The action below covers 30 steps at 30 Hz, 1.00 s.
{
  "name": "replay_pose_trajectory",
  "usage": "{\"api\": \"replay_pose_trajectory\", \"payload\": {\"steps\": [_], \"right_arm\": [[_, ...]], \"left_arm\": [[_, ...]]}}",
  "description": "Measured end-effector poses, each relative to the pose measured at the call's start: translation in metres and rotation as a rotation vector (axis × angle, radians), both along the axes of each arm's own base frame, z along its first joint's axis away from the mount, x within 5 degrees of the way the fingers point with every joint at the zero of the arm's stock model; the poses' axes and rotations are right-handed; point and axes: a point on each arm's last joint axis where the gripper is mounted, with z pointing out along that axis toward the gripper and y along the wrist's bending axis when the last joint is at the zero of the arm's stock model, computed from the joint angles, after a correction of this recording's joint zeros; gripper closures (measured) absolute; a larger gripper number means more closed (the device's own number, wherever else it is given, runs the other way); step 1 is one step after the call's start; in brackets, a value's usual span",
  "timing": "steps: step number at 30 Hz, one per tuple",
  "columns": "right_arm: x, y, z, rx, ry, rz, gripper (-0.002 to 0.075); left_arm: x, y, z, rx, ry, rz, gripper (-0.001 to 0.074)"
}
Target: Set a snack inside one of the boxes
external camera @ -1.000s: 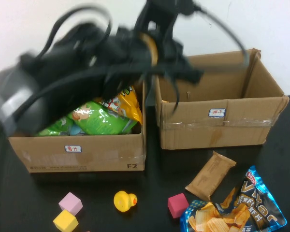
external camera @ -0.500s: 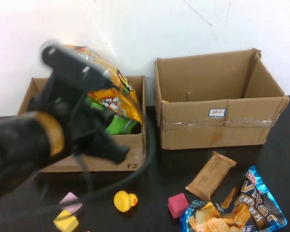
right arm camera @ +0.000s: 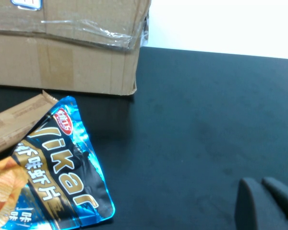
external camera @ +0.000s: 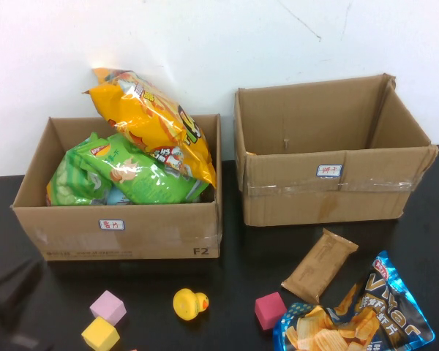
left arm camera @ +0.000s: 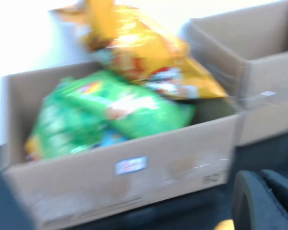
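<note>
**Left arm is being pulled clear, and the yellow snack bag is being left in the left box.**
Near the table's front-left corner, only a dark blur of the left gripper [external camera: 7, 300] is being shown; its fingers [left arm camera: 266, 201] are pressed together, holding nothing. The right gripper [right arm camera: 269, 203] is parked low over bare table beside the blue chip bag [external camera: 358, 314], likewise closed and empty. Farther back, the yellow snack bag [external camera: 150, 121] is being propped atop green bags [external camera: 132, 175] inside the left box [external camera: 124, 234]; the right box [external camera: 336, 194] is standing unfilled. The drop is judged done.
</note>
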Motion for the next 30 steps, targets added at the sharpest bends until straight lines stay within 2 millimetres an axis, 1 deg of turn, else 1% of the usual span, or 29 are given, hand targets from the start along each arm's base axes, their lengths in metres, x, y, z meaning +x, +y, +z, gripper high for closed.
{"api": "replay_pose_trajectory", "payload": {"steps": [4, 7, 10, 13, 20, 30], "right_arm": [[0.0, 0.0, 0.0, 0.0, 0.0, 0.0, 0.0727], [0.0, 0.0, 0.0, 0.0, 0.0, 0.0, 0.0727], [0.0, 0.0, 0.0, 0.0, 0.0, 0.0, 0.0727], [0.0, 0.0, 0.0, 0.0, 0.0, 0.0, 0.0727], [0.0, 0.0, 0.0, 0.0, 0.0, 0.0, 0.0727], [0.0, 0.0, 0.0, 0.0, 0.0, 0.0, 0.0727]], "left_arm": [[-0.026, 0.022, -0.025, -0.046, -0.051, 0.129, 0.0737], [-0.04, 0.031, -0.041, -0.061, -0.11, 0.212, 0.0736], [-0.05, 0.037, -0.055, -0.057, -0.156, 0.277, 0.0736], [-0.056, 0.041, -0.069, -0.027, -0.153, 0.327, 0.0737], [-0.061, 0.045, -0.081, 0.043, -0.074, 0.381, 0.0736], [-0.063, 0.044, -0.088, 0.04, 0.005, 0.377, 0.0736]]}}
